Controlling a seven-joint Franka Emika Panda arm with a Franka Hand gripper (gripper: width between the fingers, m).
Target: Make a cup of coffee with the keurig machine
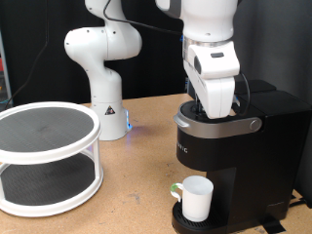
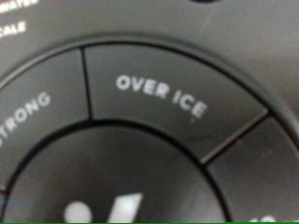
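button panel [image 2: 154,121]: nearest the wrist camera, filling its view; dark round panel split into segments, one lettered "over ice", the neighbour "strong", slightly blurred.
keurig machine [image 1: 234,161]: large matte-black box at the exterior view's right, silver-grey lid handle [image 1: 222,125] across its front, lid down.
shelf stand [image 1: 47,156]: white round two-tier rack with dark mesh decks, at the exterior view's left, well apart from the machine.
arm base [image 1: 102,68]: white, upright on the wooden table [image 1: 136,185], behind and between rack and machine.
gripper [image 1: 213,109]: lowered onto the top of the machine, just above the lid handle; fingertips hidden, jaws' state cannot be told.
cup [image 1: 197,198]: small white mug standing upright on the machine's drip tray, under the spout, green-marked handle toward the exterior view's left.
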